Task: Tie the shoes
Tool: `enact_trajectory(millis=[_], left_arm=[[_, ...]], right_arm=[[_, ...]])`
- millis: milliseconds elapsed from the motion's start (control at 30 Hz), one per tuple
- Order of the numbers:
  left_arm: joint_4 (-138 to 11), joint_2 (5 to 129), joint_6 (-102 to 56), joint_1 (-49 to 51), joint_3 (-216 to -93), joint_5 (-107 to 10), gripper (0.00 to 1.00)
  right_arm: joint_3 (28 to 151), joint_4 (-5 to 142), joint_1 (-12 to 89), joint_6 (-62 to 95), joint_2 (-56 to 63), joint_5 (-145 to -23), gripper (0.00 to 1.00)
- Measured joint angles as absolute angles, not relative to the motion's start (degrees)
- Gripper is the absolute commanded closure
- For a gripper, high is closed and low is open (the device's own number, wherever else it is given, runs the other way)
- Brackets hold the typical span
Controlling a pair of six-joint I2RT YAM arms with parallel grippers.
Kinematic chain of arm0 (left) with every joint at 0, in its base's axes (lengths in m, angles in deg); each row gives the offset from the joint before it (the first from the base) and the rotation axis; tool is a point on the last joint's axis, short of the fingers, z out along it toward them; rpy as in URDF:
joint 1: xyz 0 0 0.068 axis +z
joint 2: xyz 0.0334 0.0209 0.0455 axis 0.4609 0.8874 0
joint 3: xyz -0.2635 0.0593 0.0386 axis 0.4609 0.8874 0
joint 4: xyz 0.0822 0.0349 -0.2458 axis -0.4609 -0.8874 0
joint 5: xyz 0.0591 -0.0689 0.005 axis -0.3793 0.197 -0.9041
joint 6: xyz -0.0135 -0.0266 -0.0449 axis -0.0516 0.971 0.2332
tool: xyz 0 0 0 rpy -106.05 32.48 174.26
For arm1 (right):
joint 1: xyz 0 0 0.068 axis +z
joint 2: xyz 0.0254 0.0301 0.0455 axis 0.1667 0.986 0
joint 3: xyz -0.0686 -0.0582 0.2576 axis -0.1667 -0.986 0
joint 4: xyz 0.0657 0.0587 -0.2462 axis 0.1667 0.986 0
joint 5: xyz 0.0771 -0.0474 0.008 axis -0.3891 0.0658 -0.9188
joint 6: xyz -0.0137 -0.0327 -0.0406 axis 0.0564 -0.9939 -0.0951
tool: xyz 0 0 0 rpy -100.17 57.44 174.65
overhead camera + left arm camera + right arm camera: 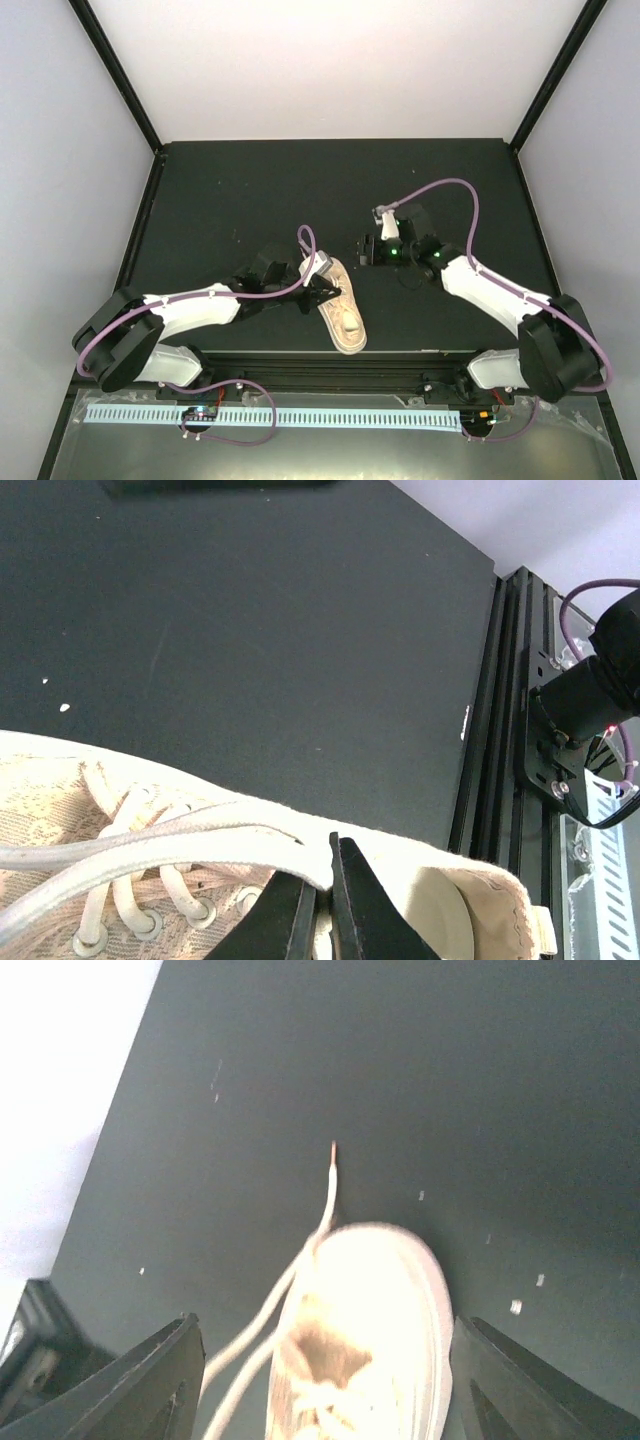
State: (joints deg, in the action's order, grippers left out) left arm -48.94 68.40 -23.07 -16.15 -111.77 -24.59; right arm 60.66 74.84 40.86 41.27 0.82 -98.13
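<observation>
Pinching first: the left gripper (322, 872) has its two black fingers pressed together at the bottom centre of the left wrist view, with a flat cream-white lace (150, 845) clamped at their tips, just above the collar of the small pale pink-beige low-top sneaker (60, 790). From the tips the lace runs straight to the left edge of the frame, over the eyelets; my reading is that it is held this way to keep one strand lifted clear of the tongue for the other arm. Top view: the sneaker (345, 320) lies at lower centre on the black matte table top (250, 190), heel towards the bottom rail and toe towards the upper part of the frame, with the left gripper (325, 285) on it. The right gripper (365, 250) sits just up and right of the toe, apart from the sneaker. In the right wrist view its fingers (170, 1380) are spread wide at the two lower corners and carry nothing. Between them in the picture is the blurred toe, with a thin free lace end (330, 1175) trailing onto the table towards upper centre. The wide spread is probably in readiness to take that free strand. No knot is visible, so the tying looks barely begun
</observation>
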Motion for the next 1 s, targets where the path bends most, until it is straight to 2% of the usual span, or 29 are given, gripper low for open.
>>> enact_trajectory(millis=[233, 633, 867, 1000], left_arm=[[-48.64, 68.4, -23.42, -16.15, -111.77, -24.63, 0.99], [-48.73, 68.4, -24.47, -16.15, -111.77, -24.61, 0.98], [-49.51, 68.4, -25.04, -16.15, -111.77, -24.5, 0.98], [-49.86, 68.4, -25.28, -16.19, -111.77, -24.39, 0.98]], right_arm=[[53.47, 76.26, 41.85, 46.74, -1.87, -105.23, 0.33], [55.11, 72.42, 45.54, 52.0, 5.56, -113.75, 0.44], [56.29, 70.14, 46.48, 52.57, 8.91, -115.96, 0.45], [57.01, 69.88, 46.74, 52.7, 10.46, -116.77, 0.57]])
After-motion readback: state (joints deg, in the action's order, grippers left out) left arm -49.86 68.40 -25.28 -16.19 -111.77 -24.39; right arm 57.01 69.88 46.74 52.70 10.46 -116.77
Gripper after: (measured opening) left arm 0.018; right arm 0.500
